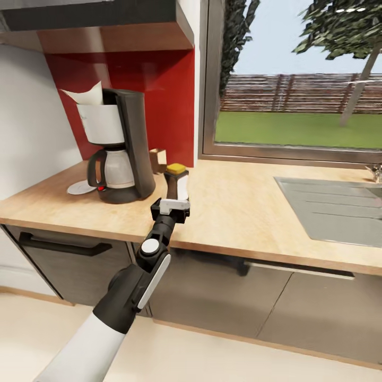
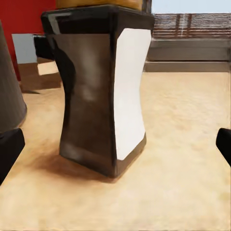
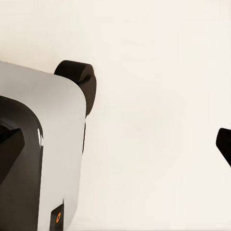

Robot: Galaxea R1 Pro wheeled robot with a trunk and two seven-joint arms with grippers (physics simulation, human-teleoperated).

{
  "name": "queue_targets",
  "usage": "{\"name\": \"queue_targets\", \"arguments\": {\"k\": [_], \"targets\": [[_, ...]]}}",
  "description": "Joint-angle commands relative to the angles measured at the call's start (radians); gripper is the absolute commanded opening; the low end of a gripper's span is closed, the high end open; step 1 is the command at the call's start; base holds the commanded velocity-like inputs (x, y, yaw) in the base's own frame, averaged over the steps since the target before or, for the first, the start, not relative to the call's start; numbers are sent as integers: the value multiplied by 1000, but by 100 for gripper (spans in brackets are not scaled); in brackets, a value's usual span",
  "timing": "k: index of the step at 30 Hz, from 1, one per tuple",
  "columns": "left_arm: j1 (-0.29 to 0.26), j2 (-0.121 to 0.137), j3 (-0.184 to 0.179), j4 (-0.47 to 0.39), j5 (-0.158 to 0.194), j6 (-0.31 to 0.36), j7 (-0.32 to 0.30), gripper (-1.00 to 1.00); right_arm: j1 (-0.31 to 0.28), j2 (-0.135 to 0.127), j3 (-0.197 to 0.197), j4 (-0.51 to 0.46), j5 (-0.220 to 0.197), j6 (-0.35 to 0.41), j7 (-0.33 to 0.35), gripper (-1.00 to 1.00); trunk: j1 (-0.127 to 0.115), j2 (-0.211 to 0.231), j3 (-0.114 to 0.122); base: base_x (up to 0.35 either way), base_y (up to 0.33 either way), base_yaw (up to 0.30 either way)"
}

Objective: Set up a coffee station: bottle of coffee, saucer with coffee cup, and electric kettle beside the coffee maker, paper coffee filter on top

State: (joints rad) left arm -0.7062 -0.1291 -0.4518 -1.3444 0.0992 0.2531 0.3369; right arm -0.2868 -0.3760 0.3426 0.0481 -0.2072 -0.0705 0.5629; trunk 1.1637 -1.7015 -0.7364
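Note:
The bottle of coffee (image 1: 176, 183) (image 2: 103, 96), dark with a white label and a tan cap, stands upright on the countertop (image 1: 239, 201), right of the coffee maker (image 1: 121, 146). My left gripper (image 1: 170, 208) (image 2: 115, 147) is open just in front of the bottle, its fingertips (image 2: 9, 149) wide apart and not touching it. A cream paper coffee filter (image 1: 87, 96) sits in the top of the coffee maker. The white saucer (image 1: 79, 187) lies bare on the maker's left. My right gripper (image 3: 115, 147) is open over pale floor. The coffee cup, electric kettle and kitchen shelf are out of view.
A steel sink (image 1: 334, 209) is set into the countertop at the right, below a window (image 1: 297, 79). A small wooden block (image 1: 157, 159) stands behind the bottle by the red backsplash. A dark overhead unit (image 1: 95, 21) hangs above the coffee maker. My own grey base (image 3: 43, 159) is beside the right gripper.

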Motion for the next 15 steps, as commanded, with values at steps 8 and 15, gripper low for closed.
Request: {"name": "queue_targets", "arguments": {"k": [8, 15], "targets": [[-1, 3, -11, -76, 42, 9, -5, 100, -2, 0, 9, 4, -9, -8, 4, 100, -1, -1, -1, -138, 0, 0], [-1, 47, -102, -181, 309, 10, -57, 100, -2, 0, 8, 4, -9, -9, 4, 100, -1, -1, -1, -17, 0, 0]]}}
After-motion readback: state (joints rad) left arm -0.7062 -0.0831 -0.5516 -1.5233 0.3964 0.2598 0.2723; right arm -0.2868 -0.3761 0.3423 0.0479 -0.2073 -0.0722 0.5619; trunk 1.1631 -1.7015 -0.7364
